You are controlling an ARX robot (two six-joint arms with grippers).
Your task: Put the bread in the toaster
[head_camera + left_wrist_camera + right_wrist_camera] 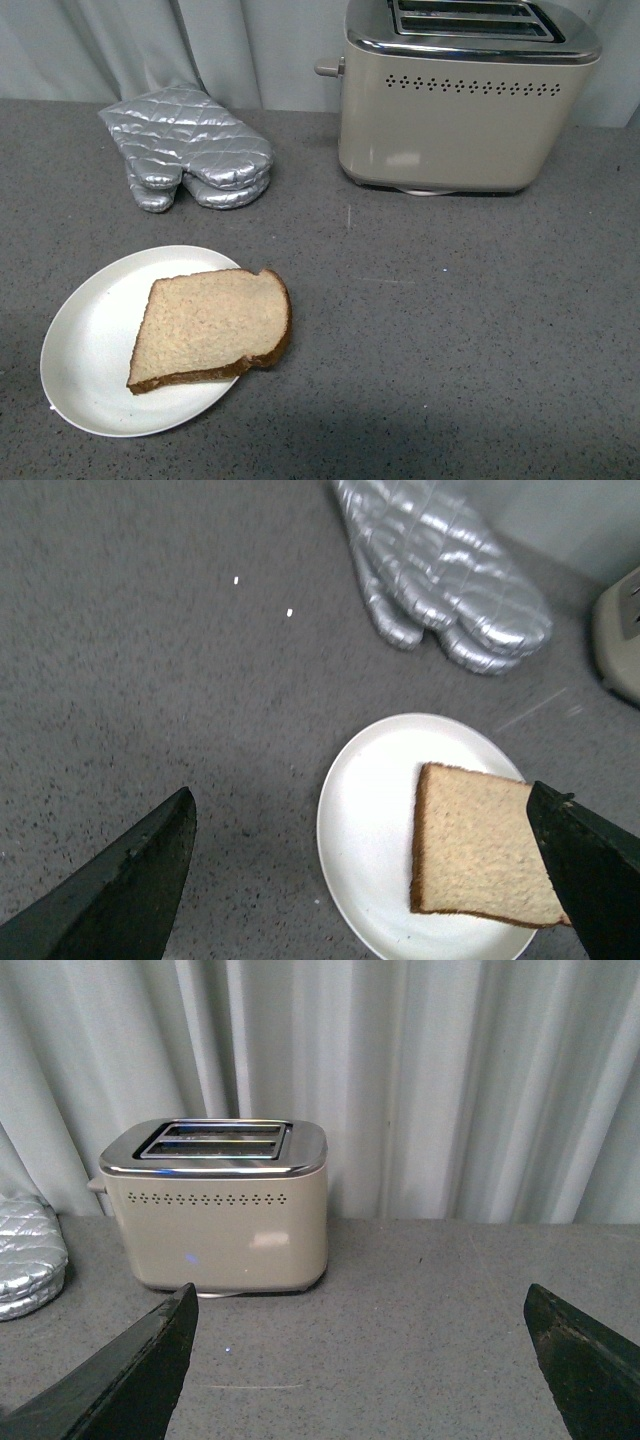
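Left gripper [360, 792] and right gripper [360, 1295] spread empty, bread [210, 325] flat on the plate [85, 345], well apart from the toaster [450, 120]: we should pinch its overhanging crust gently.

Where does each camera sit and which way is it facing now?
Front view: on the body, looking down across the counter at bread, plate, mitt, toaster; no arm shows.
Left wrist view: above the plate, looking down at the bread; left gripper shows, jaws wide apart.
Right wrist view: low, facing the toaster and curtain; right gripper shows, jaws wide apart.
Shared: all three show toaster and mitt.
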